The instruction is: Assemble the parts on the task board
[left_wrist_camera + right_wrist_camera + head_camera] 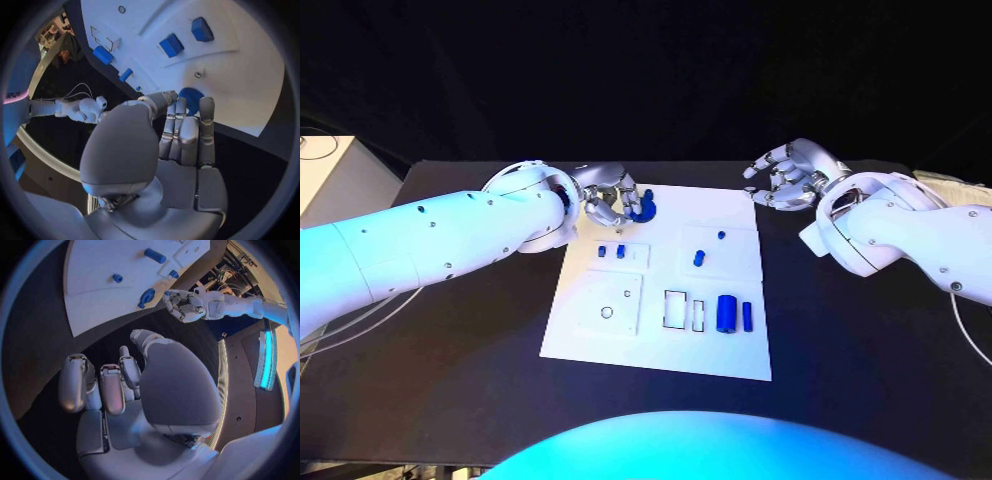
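Matte black table (459, 380): left hand (607, 200) touches round blue part (640, 208); right hand (790, 176) empty, fingers apart.

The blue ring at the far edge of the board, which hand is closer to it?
Left. The left hand has its fingers at the blue ring on the board; whether it grips is unclear. The right hand hovers off the board's far right corner, holding nothing.
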